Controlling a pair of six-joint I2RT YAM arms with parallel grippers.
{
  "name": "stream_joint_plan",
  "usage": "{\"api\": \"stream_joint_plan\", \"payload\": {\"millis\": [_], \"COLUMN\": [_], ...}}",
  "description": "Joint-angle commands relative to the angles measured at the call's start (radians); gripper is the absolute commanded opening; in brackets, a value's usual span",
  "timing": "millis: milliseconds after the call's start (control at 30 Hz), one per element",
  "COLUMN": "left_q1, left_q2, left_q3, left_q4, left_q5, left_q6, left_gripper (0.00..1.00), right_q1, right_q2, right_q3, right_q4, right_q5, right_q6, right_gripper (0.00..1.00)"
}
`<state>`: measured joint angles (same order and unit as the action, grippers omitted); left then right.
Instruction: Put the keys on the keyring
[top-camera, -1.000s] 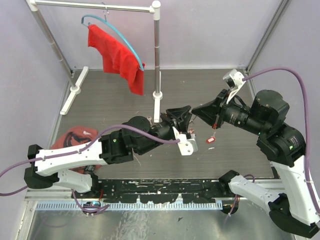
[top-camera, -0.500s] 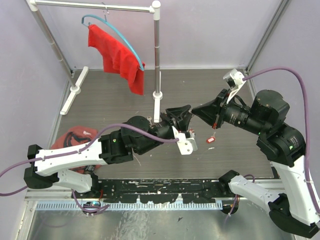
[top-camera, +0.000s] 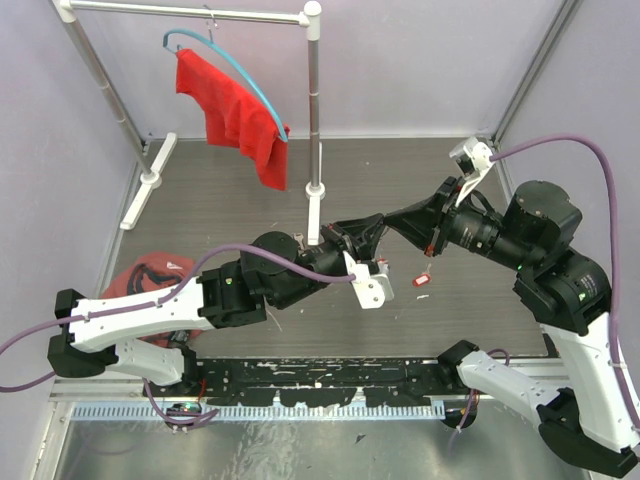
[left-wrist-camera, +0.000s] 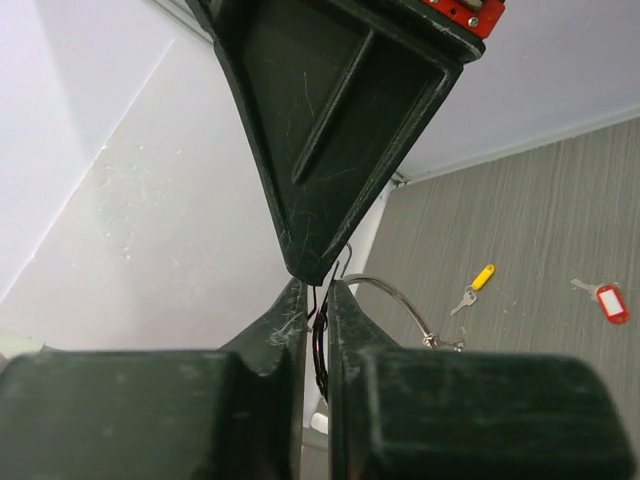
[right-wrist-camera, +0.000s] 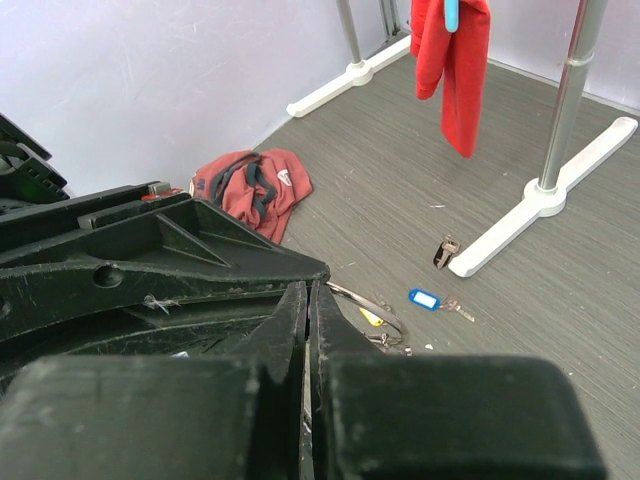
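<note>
Over the middle of the grey worktop (top-camera: 220, 200) we see the two arms meet tip to tip, the left end effector (top-camera: 368, 232) reaching in from 8 o'clock and the right end effector (top-camera: 390, 222) from 3 o'clock. The right one's jaws are pressed together, and the thin silver keyring (left-wrist-camera: 395, 296) curves out from its tips, held up off the worktop with a small cluster of metal hanging at its far end. The left one's jaws stand only a slit apart, right under the right one's point, with something thin and dark in the gap; we cannot tell what it is or whether it is gripped. A red-tagged key (top-camera: 421, 281) lies alone on the worktop at 4 o'clock from the meeting point. In the left wrist view a yellow-tagged key (left-wrist-camera: 480, 282) shows beyond the ring, and we cannot tell whether it hangs from the ring or lies below it. A blue-tagged key (right-wrist-camera: 425, 298) lies near the white foot of the clothes rack (top-camera: 314, 100), which stands at 11 o'clock and carries a red cloth (top-camera: 235, 115) on a blue hanger (top-camera: 240, 75). A crumpled red garment (top-camera: 150, 272) sits at 8 o'clock, by the left arm.
</note>
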<state>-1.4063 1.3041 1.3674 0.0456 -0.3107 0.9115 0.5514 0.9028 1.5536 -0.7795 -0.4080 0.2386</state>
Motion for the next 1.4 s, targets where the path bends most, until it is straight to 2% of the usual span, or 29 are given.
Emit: {"api": "stream_joint_plan", "payload": {"millis": [0, 67, 200, 233, 333, 400, 500, 600, 667, 700, 767, 967, 1100, 1367], "left_q1": [-0.003, -0.003, -0.003, -0.003, -0.004, -0.003, -0.003, -0.003, -0.003, -0.003, -0.003, -0.003, -0.003, -0.003], "left_q2": [-0.021, -0.020, -0.017, -0.016, -0.014, -0.015, -0.014, -0.013, -0.008, -0.005, 0.002, 0.008, 0.007, 0.002], "left_q3": [0.018, 0.019, 0.028, 0.027, 0.026, 0.020, 0.018, 0.016, 0.018, 0.020, 0.031, 0.038, 0.045, 0.045], "left_q4": [0.075, 0.072, 0.052, 0.049, 0.045, 0.042, 0.030, 0.018, 0.017, 0.014, -0.001, 0.000, 0.001, 0.007], "left_q5": [0.006, 0.002, -0.004, -0.004, -0.015, -0.022, -0.040, -0.059, -0.081, -0.092, -0.105, -0.105, -0.098, -0.084], "left_q6": [-0.008, -0.007, -0.001, 0.002, 0.011, 0.014, 0.017, 0.008, -0.001, -0.004, -0.009, -0.016, -0.020, -0.020], "left_gripper": [0.10, 0.01, 0.00, 0.00, 0.00, 0.00, 0.00, 0.00, 0.00, 0.00, 0.00, 0.00, 0.00, 0.00], "right_q1": [0.001, 0.001, 0.001, 0.000, 0.001, 0.001, 0.001, 0.001, 0.001, 0.001, 0.001, 0.001, 0.001, 0.000], "right_q2": [-0.009, -0.010, -0.018, -0.022, -0.046, -0.073, -0.140, -0.185, -0.192, -0.190, -0.175, -0.101, -0.074, -0.053], "right_q3": [-0.007, -0.007, -0.007, -0.007, -0.008, -0.015, -0.045, -0.085, -0.098, -0.099, -0.094, -0.074, -0.067, -0.076], "right_q4": [0.036, 0.036, 0.036, 0.036, 0.044, 0.067, 0.118, 0.149, 0.145, 0.140, 0.138, 0.166, 0.158, 0.142], "right_q5": [-0.014, -0.011, 0.010, 0.022, 0.081, 0.124, 0.213, 0.310, 0.340, 0.331, 0.269, 0.005, 0.013, 0.038], "right_q6": [0.011, 0.009, 0.006, 0.004, -0.008, -0.013, -0.020, -0.030, -0.034, -0.034, -0.028, 0.007, 0.022, 0.035], "right_gripper": [0.01, 0.01, 0.02, 0.06, 0.31, 0.42, 0.50, 0.54, 0.51, 0.47, 0.45, 0.52, 0.52, 0.35]}}
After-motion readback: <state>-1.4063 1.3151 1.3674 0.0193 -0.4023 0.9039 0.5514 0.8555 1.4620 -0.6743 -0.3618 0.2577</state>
